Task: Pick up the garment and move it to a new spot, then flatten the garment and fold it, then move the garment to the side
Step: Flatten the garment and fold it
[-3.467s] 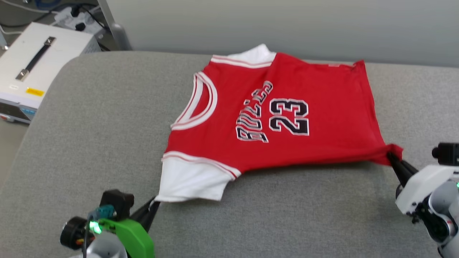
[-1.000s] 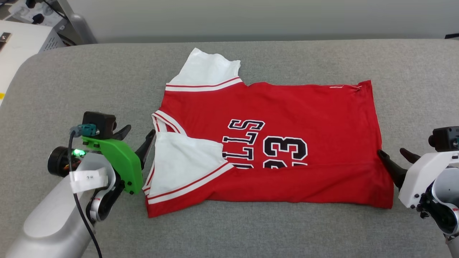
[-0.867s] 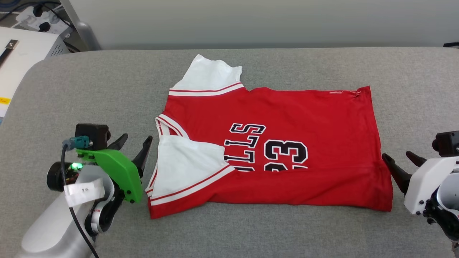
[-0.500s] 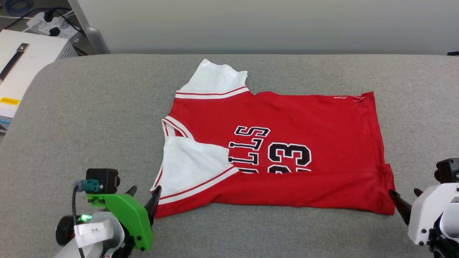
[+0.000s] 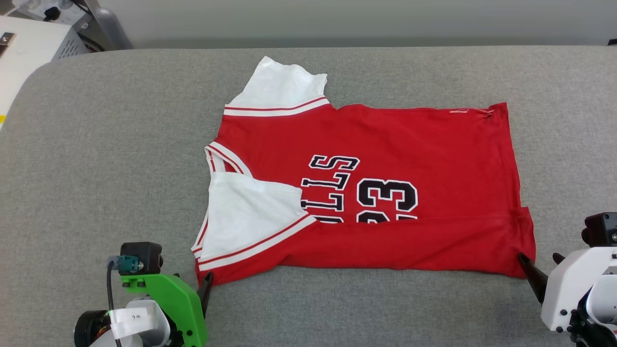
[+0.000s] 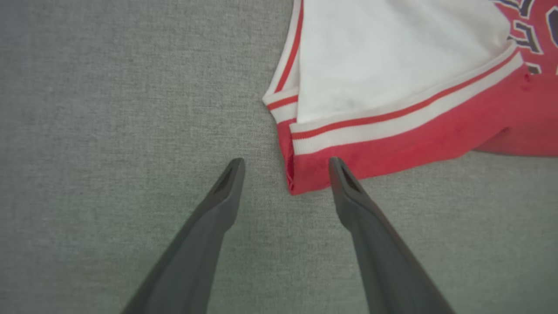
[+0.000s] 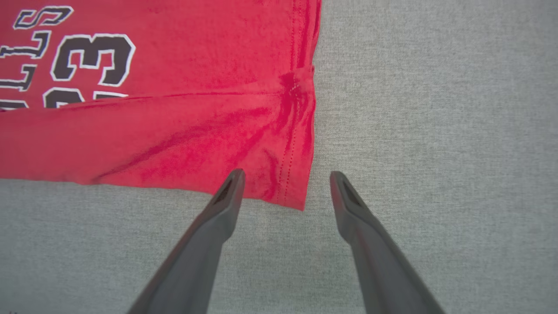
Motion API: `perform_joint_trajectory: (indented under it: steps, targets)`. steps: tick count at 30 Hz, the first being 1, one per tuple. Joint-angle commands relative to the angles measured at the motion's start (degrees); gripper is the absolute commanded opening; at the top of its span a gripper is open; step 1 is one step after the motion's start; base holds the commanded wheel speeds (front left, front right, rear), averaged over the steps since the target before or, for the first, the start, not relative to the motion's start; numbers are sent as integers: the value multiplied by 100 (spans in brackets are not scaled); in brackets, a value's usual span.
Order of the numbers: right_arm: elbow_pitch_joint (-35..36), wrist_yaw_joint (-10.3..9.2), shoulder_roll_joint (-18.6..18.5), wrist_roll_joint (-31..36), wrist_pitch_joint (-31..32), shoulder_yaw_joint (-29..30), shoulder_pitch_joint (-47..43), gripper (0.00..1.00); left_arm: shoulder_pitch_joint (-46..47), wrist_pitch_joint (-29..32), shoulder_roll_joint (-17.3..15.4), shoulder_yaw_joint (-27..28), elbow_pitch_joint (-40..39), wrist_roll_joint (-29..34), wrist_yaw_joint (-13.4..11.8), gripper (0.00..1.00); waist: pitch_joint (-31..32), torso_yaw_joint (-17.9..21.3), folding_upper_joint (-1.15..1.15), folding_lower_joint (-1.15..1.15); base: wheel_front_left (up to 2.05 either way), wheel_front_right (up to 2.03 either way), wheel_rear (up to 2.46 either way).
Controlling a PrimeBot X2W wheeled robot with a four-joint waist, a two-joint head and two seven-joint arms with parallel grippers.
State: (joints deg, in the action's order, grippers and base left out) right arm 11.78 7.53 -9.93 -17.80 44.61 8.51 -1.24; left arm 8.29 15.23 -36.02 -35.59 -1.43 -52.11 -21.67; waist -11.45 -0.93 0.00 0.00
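The garment [image 5: 385,144], a red T-shirt with white sleeves and a black "23", lies flat on the grey padded surface [image 5: 96,144], collar to the left. Its near edge is folded up over the print, with one white sleeve [image 5: 246,217] lying on the red front. My left gripper [image 5: 200,284] stands open at the near left corner. In the left wrist view that corner of the garment [image 6: 414,148] lies between the spread fingers of the left gripper [image 6: 284,161]. My right gripper [image 5: 539,258] is open at the near right corner. There the hem of the garment [image 7: 174,131] sits between the tips of the right gripper [image 7: 285,172].
A white box-shaped device [image 5: 24,53] stands off the surface at the far left, beside a metal post [image 5: 103,26]. A pale wall runs behind the far edge. Bare grey surface lies left, right and in front of the shirt.
The near sleeve and hem corner, gripped earlier, have been folded over the front and let go. Over the last second both open grippers drew back from the shirt's sides to its near corners. The camera shifted.
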Motion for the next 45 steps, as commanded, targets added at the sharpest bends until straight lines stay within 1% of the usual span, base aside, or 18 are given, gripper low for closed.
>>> perform_joint_trajectory:
  steps: [1,8,11,12,13,14,17,21,25,29,35,39,44,45]
  targets:
    - [47,-4,7,42,-3,9,-62,100,82,-29,39,14,85,17,10,100,-135,81,0,0,0,0,0]
    - [75,-4,-38,21,-26,25,-45,100,264,-98,194,22,520,-54,189,100,-368,184,0,0,0,0,0]
    - [82,-4,-60,11,-42,19,-32,100,309,-10,222,-30,706,-87,247,100,-446,218,0,0,0,0,0]
    - [81,-4,-66,7,-48,22,-28,100,316,83,230,-82,776,-113,286,92,-465,224,0,0,0,0,0]
    - [80,-4,-71,4,-52,25,-28,100,315,166,240,-125,825,-148,327,54,-476,225,0,0,0,0,0]
    - [79,-4,-76,1,-55,33,-30,100,316,267,252,-178,876,-191,388,0,-487,223,0,0,0,0,0]
    - [58,-4,-114,14,-58,80,-30,100,338,424,262,-265,931,-267,537,0,-468,179,0,0,0,0,0]
    - [-12,-4,-168,76,-88,146,-9,100,385,265,277,-229,909,-244,635,0,-341,56,0,0,0,0,0]
    - [-161,-4,-132,136,-128,213,40,100,418,106,214,-169,574,-182,675,0,-203,-96,0,0,0,0,0]
    - [-392,-4,-66,242,-165,276,103,100,440,-16,107,-117,112,-44,584,0,-114,-227,0,0,0,0,0]
    - [-794,-4,75,340,-165,304,226,100,408,31,-37,-135,-507,115,378,0,-85,-335,0,0,0,0,0]
    - [-1080,-4,113,416,-189,262,298,100,372,95,-117,-153,-710,161,292,0,-123,-367,0,0,0,0,0]
    - [-1394,-4,168,495,-197,246,388,100,360,138,-154,-172,-826,179,249,0,-220,-377,0,0,0,0,0]
    - [-1455,-4,184,499,-200,246,410,89,360,157,-153,-181,-826,171,250,0,-238,-375,0,0,0,0,0]
